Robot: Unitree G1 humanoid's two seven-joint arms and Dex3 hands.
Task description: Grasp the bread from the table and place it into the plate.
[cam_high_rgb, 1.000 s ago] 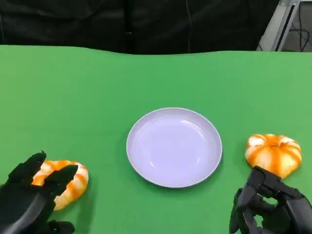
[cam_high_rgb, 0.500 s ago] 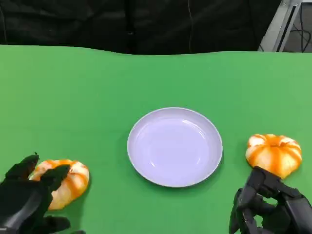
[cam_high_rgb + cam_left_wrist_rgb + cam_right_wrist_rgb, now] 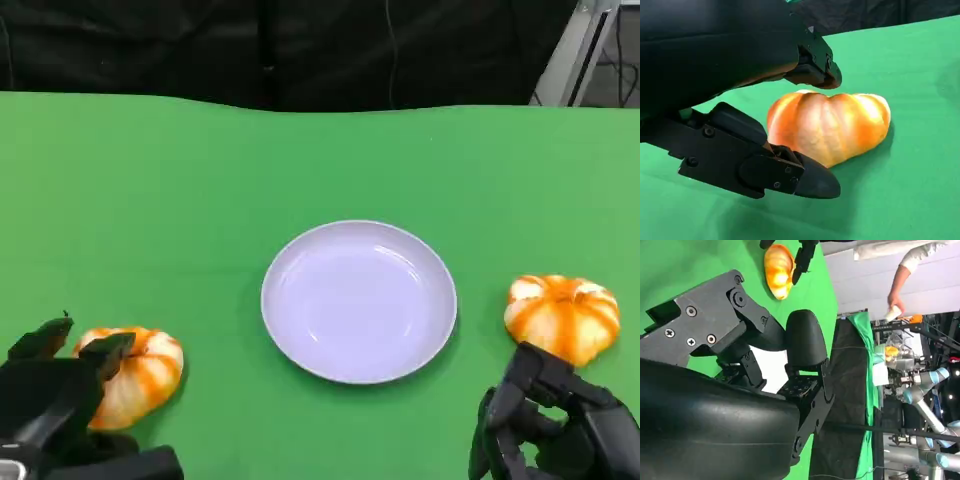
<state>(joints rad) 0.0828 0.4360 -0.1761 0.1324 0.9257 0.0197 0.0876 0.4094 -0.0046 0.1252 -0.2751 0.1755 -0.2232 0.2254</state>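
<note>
Head view: a green worktop [image 3: 150,180] is stretching back to a black curtain [image 3: 300,50]. A pale lilac plate [image 3: 359,301] is sitting at centre. One orange-striped bread roll [image 3: 140,375] is lying at the plate's 8 o'clock, and a second roll [image 3: 562,316] at its 3 o'clock.

Left wrist view: the left hand [image 3: 755,115] is bracketing the roll [image 3: 832,125], fingers [image 3: 790,175] released, apart, grasping nothing.

Right wrist view: the right hand [image 3: 765,370] is hovering over green cloth, fingers clenched on nothing; a person's arm [image 3: 902,277] is reaching among lab equipment beyond.
</note>
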